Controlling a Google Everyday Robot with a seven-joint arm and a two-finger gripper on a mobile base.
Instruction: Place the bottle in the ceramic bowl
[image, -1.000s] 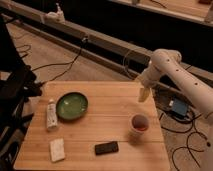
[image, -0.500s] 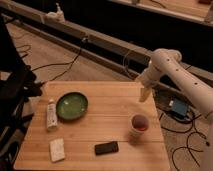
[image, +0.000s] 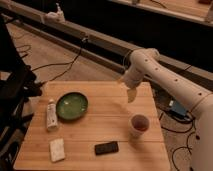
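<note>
One bottle (image: 50, 115), slim and white, lies flat on the wooden bench (image: 107, 117) near its left edge, with its long axis running roughly front to back and its narrower end pointing toward the far side. It lies just beside the left rim of the ceramic bowl (image: 72, 106), outside the bowl; whether the two touch cannot be told. The bowl is shallow, round and glossy green, it sits upright on the left half of the bench, and its inside shows only bare glaze. Toward the near left corner, in front of the bottle, a flat white rectangular block (image: 57, 149) lies on the wood, apart from both bottle and bowl. A flat black rectangular item (image: 106, 148) lies near the front edge at about mid-width. A small white cup (image: 139, 125) with a reddish inside stands upright on the right half of the bench, well apart from the bowl. The gripper (image: 132, 94) hangs over the far right part of the bench, pointing downward, well apart from the bottle and the bowl and beyond the cup; its fingers stand apart and close on nothing. It is carried by a white arm (image: 165, 75) that reaches in from the right edge of the view and bends above the far edge of the bench. Dark cables (image: 60, 65) trail across the floor behind the bench, and a small blue object (image: 176, 108) sits on the floor to the right of it.
</note>
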